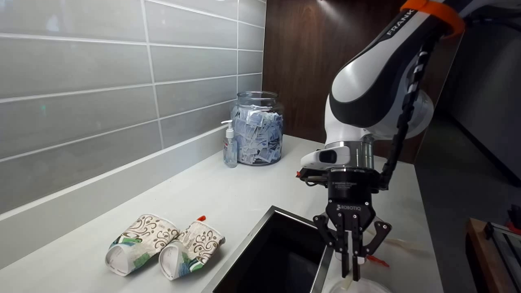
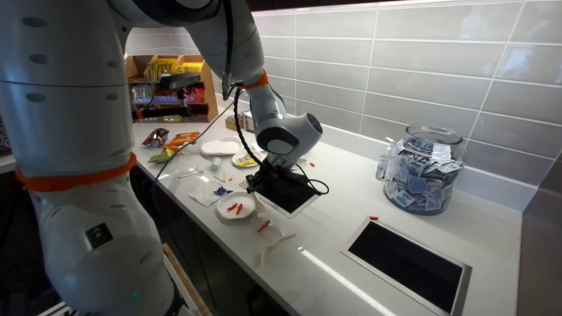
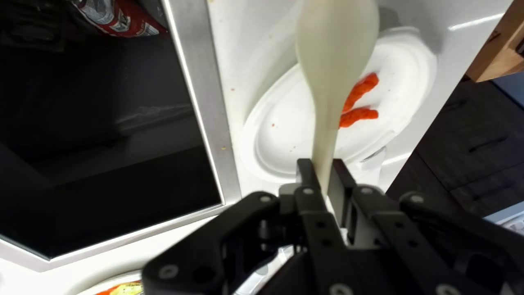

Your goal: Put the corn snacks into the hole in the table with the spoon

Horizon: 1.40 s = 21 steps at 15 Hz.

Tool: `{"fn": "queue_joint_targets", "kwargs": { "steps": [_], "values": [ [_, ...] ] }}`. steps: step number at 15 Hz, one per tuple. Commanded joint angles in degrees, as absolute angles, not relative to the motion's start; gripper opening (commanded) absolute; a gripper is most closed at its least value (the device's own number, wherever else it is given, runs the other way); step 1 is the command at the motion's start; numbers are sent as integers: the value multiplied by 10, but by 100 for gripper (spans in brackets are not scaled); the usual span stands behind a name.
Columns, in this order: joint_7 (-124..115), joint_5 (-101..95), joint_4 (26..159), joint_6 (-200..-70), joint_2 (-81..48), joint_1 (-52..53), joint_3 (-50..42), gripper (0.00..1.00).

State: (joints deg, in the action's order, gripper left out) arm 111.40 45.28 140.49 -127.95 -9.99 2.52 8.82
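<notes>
My gripper (image 1: 351, 277) is shut on the handle of the cream-white spoon (image 3: 333, 49); its fingertips (image 3: 323, 174) show in the wrist view. The spoon (image 2: 259, 206) slants down beside a white plate (image 2: 222, 216). In the wrist view its bowl reaches across the plate (image 3: 251, 139) and looks bare. Two red-orange corn snacks (image 3: 361, 92) lie on the plate, partly behind the spoon. Another corn snack (image 2: 263, 226) lies on the off-white table (image 2: 316, 241). More small pieces lie by the far cut-out (image 2: 373, 217) and at the back (image 2: 312, 164). The near hole (image 3: 102, 123) is beside the plate.
A second spoon (image 2: 271, 249) lies on the table. A glass jar of packets (image 2: 423, 171) and a pump bottle (image 1: 230, 148) stand by the wall. Two patterned paper cups (image 1: 148, 236) lie beyond the near hole. A red can (image 3: 127, 18) shows inside the hole.
</notes>
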Motion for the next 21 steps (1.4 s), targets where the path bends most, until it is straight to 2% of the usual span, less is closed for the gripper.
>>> {"fn": "queue_joint_targets", "kwargs": {
  "steps": [1, 8, 21],
  "values": [
    [1134, 439, 1454, -1257, -47, 22, 78, 3],
    [1172, 400, 1493, -1227, -15, 14, 45, 3],
    [1219, 359, 1476, -1148, -43, 5, 20, 3]
  ]
}}
